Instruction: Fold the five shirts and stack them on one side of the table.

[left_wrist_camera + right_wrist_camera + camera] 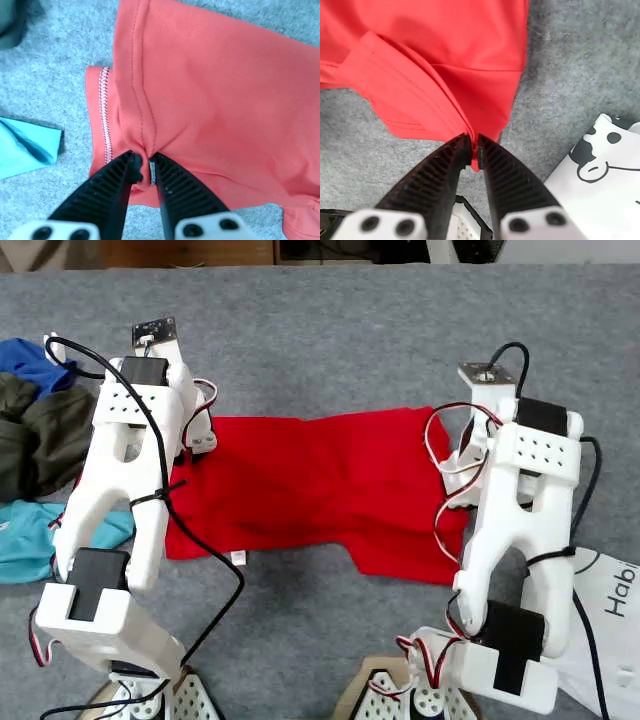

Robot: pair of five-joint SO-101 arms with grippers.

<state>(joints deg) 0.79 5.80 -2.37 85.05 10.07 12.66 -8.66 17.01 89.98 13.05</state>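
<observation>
A red shirt (320, 485) lies spread across the middle of the grey table (330, 340). My left gripper (143, 167) is shut on the red shirt (210, 100), pinching a bunched seam near its hem at the shirt's left side. My right gripper (473, 147) is shut on the red shirt (445, 50) too, clamping a folded edge at the shirt's right side. In the high view the left arm (130, 470) stands over the shirt's left end and the right arm (520, 510) over its right end.
A pile of blue and dark green shirts (35, 410) lies at the left edge, with a teal shirt (40, 535) below it. A white printed shirt (610, 620) lies at the lower right, the same white shirt (600, 165) lying near my right gripper.
</observation>
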